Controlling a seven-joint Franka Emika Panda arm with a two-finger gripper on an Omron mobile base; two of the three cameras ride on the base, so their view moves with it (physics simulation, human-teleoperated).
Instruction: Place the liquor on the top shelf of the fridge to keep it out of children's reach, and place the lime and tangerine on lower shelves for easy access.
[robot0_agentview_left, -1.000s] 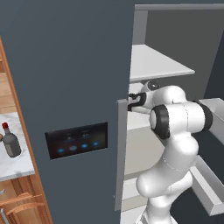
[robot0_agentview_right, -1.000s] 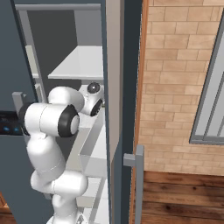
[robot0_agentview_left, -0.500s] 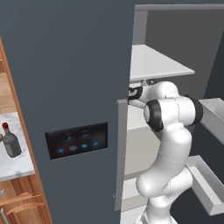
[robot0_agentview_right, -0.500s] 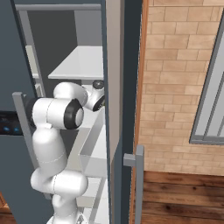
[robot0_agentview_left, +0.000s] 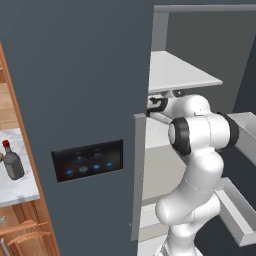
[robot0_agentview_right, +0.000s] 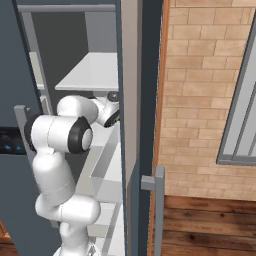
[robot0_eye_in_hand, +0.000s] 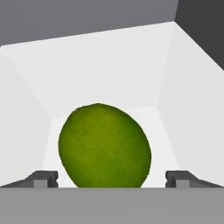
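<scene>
Hand view: lime (robot0_eye_in_hand: 105, 146) between the gripper's (robot0_eye_in_hand: 111, 178) spread fingertips.

Bright green lime (robot0_eye_in_hand: 105, 145), pale grey shelves (robot0_agentview_left: 182, 72), dark grey fridge (robot0_agentview_left: 75, 75).

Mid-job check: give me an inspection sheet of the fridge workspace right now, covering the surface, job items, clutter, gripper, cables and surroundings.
Surface: pale fridge shelf, bare around the fruit; the top shelf above the arm carries nothing that can be seen.
Job's things: lime sits on a lower shelf, between the fingertips; liquor bottle stands on the marble counter left of the fridge; tangerine: nothing seen.
Clutter: nothing seen.
Gripper: gripper open, fingertips clear of the lime on both sides.
Cables: nothing seen.
Surroundings: brick wall and window to the right; wood floor below.
</scene>
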